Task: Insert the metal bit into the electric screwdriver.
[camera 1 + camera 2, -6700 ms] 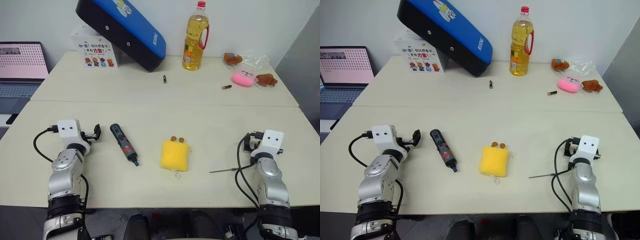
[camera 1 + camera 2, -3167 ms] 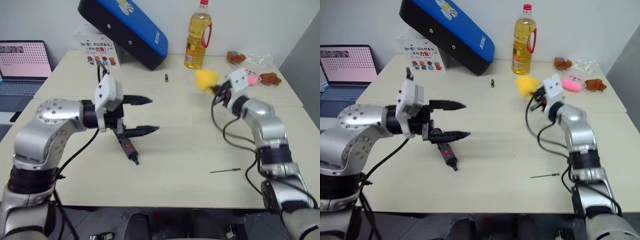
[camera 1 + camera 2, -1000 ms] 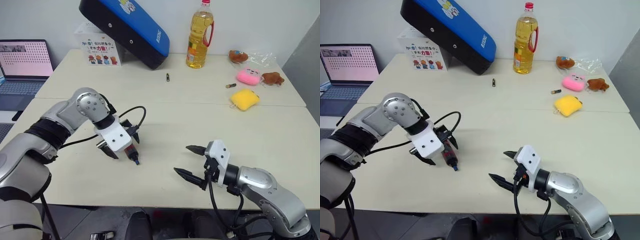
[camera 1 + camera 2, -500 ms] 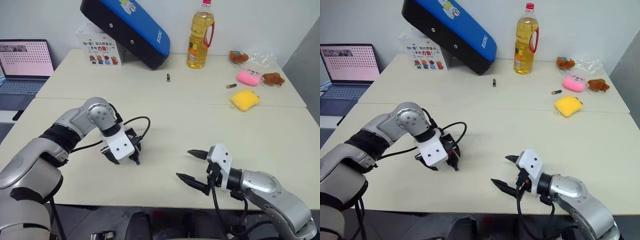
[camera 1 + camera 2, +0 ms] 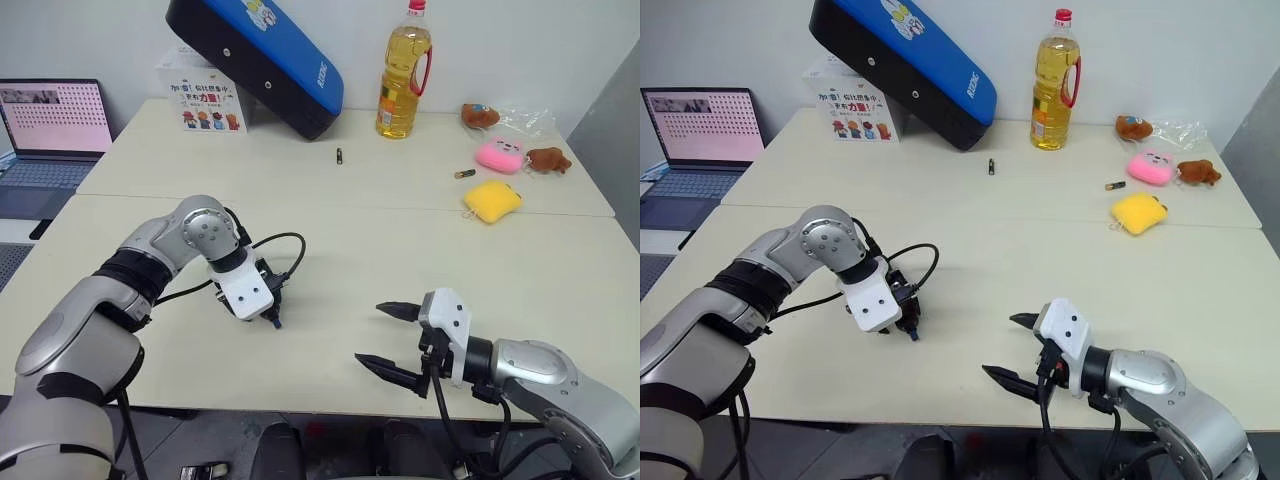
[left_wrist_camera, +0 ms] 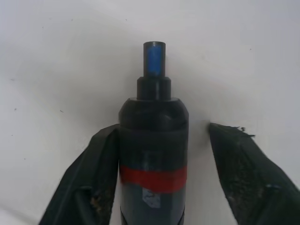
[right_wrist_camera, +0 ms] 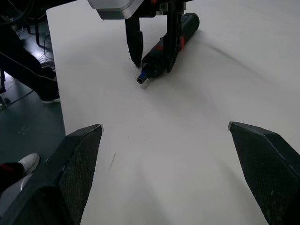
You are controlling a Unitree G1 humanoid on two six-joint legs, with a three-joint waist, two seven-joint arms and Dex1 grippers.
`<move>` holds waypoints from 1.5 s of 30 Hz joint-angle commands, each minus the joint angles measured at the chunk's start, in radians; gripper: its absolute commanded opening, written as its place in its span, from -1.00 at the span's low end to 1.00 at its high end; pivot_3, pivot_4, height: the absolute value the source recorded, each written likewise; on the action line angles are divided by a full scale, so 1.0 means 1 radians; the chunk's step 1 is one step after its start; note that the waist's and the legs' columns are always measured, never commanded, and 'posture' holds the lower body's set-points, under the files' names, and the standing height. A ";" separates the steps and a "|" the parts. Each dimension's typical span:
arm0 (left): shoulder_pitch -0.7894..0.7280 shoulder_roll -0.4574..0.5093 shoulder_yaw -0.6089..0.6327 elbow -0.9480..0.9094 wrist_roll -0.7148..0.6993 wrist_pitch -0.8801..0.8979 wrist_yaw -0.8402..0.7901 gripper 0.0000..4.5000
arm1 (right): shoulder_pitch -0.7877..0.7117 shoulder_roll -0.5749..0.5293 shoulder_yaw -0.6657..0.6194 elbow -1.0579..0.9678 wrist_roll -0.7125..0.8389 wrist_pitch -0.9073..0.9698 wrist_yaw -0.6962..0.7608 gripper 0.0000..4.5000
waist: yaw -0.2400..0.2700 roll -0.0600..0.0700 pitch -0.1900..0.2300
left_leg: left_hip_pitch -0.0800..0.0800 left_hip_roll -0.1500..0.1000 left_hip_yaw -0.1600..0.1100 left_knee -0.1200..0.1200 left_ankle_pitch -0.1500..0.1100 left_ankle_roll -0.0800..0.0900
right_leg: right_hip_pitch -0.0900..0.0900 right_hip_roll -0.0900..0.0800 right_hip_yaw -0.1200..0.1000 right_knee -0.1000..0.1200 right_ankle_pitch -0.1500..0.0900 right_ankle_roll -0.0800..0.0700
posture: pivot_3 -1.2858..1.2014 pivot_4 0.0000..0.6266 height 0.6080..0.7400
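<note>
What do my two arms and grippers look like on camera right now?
Both arms are silver-grey metal with black joint bands and loose black cables. Each wrist carries a white boxy housing. The left gripper and right gripper each have two black, pointed, wedge-shaped fingers.

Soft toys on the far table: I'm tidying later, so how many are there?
4: a yellow plush pad, a pink plush, and two brown plush animals nearby; more may be hidden.

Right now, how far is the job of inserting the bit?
Nothing finished: the electric screwdriver lies on the table. In hand: the left gripper straddles it, one finger touching, the other apart. Left: clamp it, fetch the metal bit with the open, empty right gripper, insert.
</note>
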 commanded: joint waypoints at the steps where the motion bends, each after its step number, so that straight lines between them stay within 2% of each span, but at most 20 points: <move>1: -0.005 -0.010 0.032 0.016 0.040 -0.018 -0.005 -0.02 | -0.016 -0.008 -0.024 -0.042 0.026 0.005 -0.003 1.00 | 0.000 0.000 0.000 | 0.000 0.000 0.000 0.000 0.000 0.000 | 0.000 0.000 0.000 0.000 0.000 0.000 | 0.03 -0.52 1.00; 4: -0.005 -0.019 0.044 0.019 0.053 -0.019 -0.005 -0.27 | -0.024 -0.009 -0.029 -0.042 0.033 0.014 -0.003 1.00 | -0.001 0.000 0.000 | 0.000 0.000 0.000 0.000 0.000 0.000 | 0.000 0.000 0.000 0.000 0.000 0.000 | 0.03 -0.52 1.00; 8: -0.028 -0.029 0.058 0.049 0.110 -0.056 0.041 -0.27 | -0.022 -0.039 -0.059 -0.057 0.053 0.027 0.013 1.00 | 0.002 0.000 0.000 | 0.000 0.000 0.000 0.000 0.000 0.000 | 0.000 0.000 0.000 0.001 0.000 0.000 | 0.03 -0.52 1.00; 9: -0.030 -0.037 0.081 0.048 0.077 -0.008 0.031 -0.27 | -0.031 -0.052 -0.088 -0.065 0.080 0.039 0.018 1.00 | 0.002 0.000 0.000 | 0.000 0.000 -0.001 0.001 0.000 0.000 | 0.000 0.000 0.000 0.001 0.000 0.000 | 0.03 -0.52 1.00; 13: -0.021 -0.040 0.144 -0.065 -0.144 0.346 -0.006 -0.27 | -0.087 -0.058 -0.216 -0.087 0.220 0.082 -0.017 1.00 | -0.001 -0.001 0.000 | -0.001 0.000 -0.002 0.003 0.000 0.000 | 0.000 0.000 -0.001 0.002 0.000 0.000 | 0.03 -0.52 1.00; 15: -0.025 -0.084 0.269 -0.159 -0.318 0.684 0.005 -0.27 | -0.170 -0.038 -0.307 -0.075 0.330 0.108 -0.090 1.00 | -0.001 -0.001 0.000 | -0.003 0.000 -0.003 0.003 0.000 0.000 | 0.000 0.000 -0.001 0.001 0.000 0.000 | 0.03 -0.52 1.00; 18: -0.008 -0.149 0.425 -0.263 -0.471 1.012 0.120 -0.27 | -0.263 -0.033 -0.386 -0.032 0.432 0.135 -0.171 1.00 | 0.000 -0.002 0.001 | -0.005 0.000 -0.004 0.006 0.000 0.000 | 0.000 0.000 -0.002 0.001 0.000 0.000 | 0.03 -0.52 1.00; 21: 0.031 -0.186 0.514 -0.351 -0.518 1.161 0.213 -0.27 | -0.317 -0.036 -0.414 0.006 0.479 0.147 -0.234 1.00 | -0.003 -0.001 0.001 | -0.004 0.000 -0.004 0.008 -0.002 0.004 | 0.000 0.000 -0.001 0.002 0.000 0.000 | 0.03 -0.52 1.00; 24: 0.126 -0.308 0.644 -0.470 -0.612 1.262 0.432 -0.27 | -0.410 -0.013 -0.448 0.112 0.525 0.137 -0.300 1.00 | -0.013 0.000 0.001 | -0.003 0.000 -0.008 0.008 -0.003 0.005 | 0.000 0.002 0.002 0.003 0.000 0.000 | 0.03 -0.52 1.00; 25: 0.180 -0.387 0.690 -0.507 -0.632 1.250 0.540 -0.27 | -0.434 0.000 -0.440 0.151 0.510 0.128 -0.313 1.00 | -0.016 0.000 0.001 | -0.003 0.000 -0.008 0.008 -0.003 0.005 | 0.000 0.002 0.002 0.003 0.000 0.000 | 0.03 -0.52 1.00; 27: 0.241 -0.482 0.734 -0.559 -0.638 1.237 0.662 -0.27 | -0.451 0.006 -0.435 0.193 0.494 0.117 -0.319 1.00 | -0.015 0.000 0.001 | -0.003 0.000 -0.010 0.010 -0.003 0.005 | 0.000 0.003 0.001 0.004 0.000 0.000 | 0.03 -0.52 1.00; 29: 0.327 -0.588 0.763 -0.545 -0.590 1.109 0.778 -0.27 | -0.442 0.006 -0.398 0.198 0.474 0.119 -0.304 1.00 | -0.010 0.000 0.001 | -0.004 0.000 -0.011 0.009 -0.003 0.005 | 0.000 0.003 0.000 0.003 0.000 0.000 | 0.03 -0.52 1.00; 31: 0.384 -0.637 0.762 -0.529 -0.546 1.027 0.832 -0.27 | -0.429 -0.002 -0.387 0.199 0.490 0.130 -0.283 1.00 | -0.007 0.000 0.001 | -0.004 -0.001 -0.011 0.009 -0.003 0.005 | 0.000 0.003 0.001 0.002 0.001 0.000 | 0.03 -0.52 1.00; 35: 0.461 -0.663 0.726 -0.512 -0.476 0.942 0.868 -0.27 | -0.399 -0.034 -0.381 0.209 0.515 0.147 -0.228 1.00 | -0.007 0.000 0.001 | -0.003 -0.001 -0.012 0.009 -0.003 0.005 | 0.000 0.003 0.001 0.003 0.001 0.000 | 0.03 -0.52 1.00; 40: 0.553 -0.649 0.691 -0.550 -0.438 0.944 0.878 -0.27 | -0.354 -0.100 -0.360 0.236 0.487 0.158 -0.146 1.00 | -0.002 0.000 0.000 | -0.003 -0.001 -0.012 0.009 -0.003 0.005 | 0.001 0.003 0.000 0.002 0.001 0.000 | 0.03 -0.52 1.00; 42: 0.576 -0.635 0.685 -0.574 -0.434 0.955 0.876 -0.27 | -0.326 -0.168 -0.330 0.262 0.408 0.137 -0.086 1.00 | -0.001 0.000 0.000 | -0.003 -0.001 -0.012 0.009 -0.003 0.005 | 0.002 0.003 0.000 0.001 0.001 0.000 | 0.03 -0.52 1.00; 45: 0.611 -0.602 0.688 -0.618 -0.447 0.990 0.866 -0.27 | -0.283 -0.387 -0.187 0.311 0.168 0.025 0.094 1.00 | -0.001 0.002 -0.001 | -0.001 -0.001 -0.013 0.009 -0.004 0.005 | 0.005 0.003 0.000 0.000 0.001 0.000 | 0.03 -0.52 1.00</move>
